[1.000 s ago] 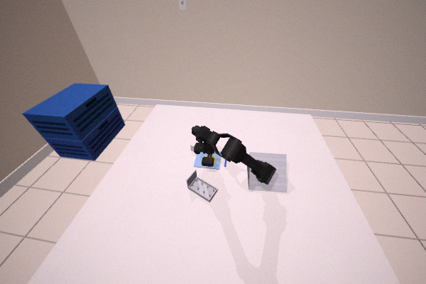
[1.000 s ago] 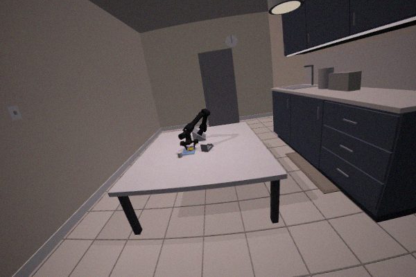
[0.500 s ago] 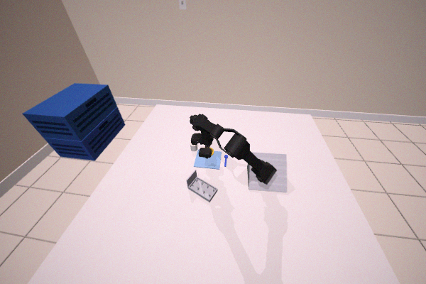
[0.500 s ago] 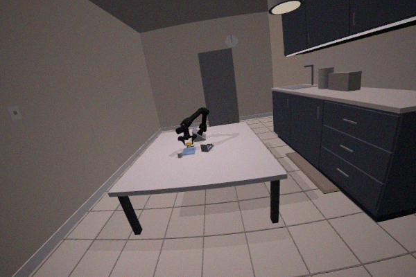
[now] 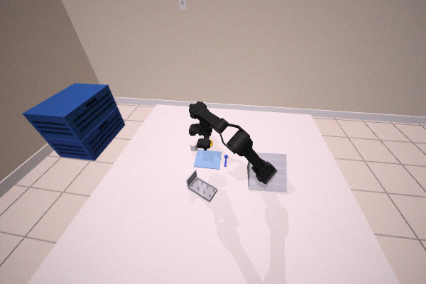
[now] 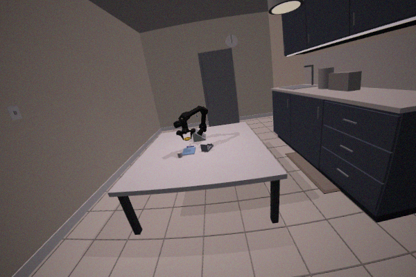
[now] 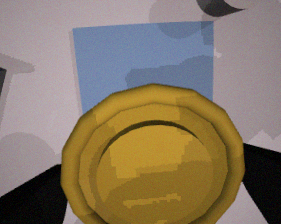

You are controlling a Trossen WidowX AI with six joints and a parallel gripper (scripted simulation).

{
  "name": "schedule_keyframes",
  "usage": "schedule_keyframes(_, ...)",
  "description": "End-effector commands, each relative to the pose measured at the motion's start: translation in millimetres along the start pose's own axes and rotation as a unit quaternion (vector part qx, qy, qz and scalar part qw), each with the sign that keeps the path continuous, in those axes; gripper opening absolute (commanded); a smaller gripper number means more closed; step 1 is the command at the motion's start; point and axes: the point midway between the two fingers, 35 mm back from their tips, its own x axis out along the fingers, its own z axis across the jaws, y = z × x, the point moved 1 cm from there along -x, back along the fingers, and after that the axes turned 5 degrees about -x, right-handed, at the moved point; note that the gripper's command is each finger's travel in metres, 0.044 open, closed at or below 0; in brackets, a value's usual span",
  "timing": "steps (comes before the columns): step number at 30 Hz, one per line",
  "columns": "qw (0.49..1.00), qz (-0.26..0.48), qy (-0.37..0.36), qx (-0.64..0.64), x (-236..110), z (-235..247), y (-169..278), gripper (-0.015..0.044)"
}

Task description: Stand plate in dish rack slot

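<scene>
- Gripper (image 5: 204, 144) holds the yellow plate (image 7: 152, 165) by its rim, fingers spread wide, above the blue mat (image 5: 208, 160).
- Dish rack (image 5: 201, 186) sits near the mat.

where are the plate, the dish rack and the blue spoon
plate (image 7: 152, 169), wrist view, on its sunken centre
dish rack (image 5: 203, 188), top view, on its flat base
blue spoon (image 5: 226, 160), top view, on its handle

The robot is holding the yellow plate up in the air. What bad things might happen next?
The plate is held only by its edges in the gripper, so it might slip and drop onto the blue mat. The small grey cup sits close beside it and might get knocked. The dish rack has narrow slots, so the plate might miss.
</scene>
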Motion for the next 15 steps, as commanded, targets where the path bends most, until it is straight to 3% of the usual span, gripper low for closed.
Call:
schedule_keyframes(1,1.0,0.002,0.002,-0.002,-17,-1,0,0.0)
schedule_keyframes(15,1.0,0.001,0.001,0.024,-49,7,-1,0.0)
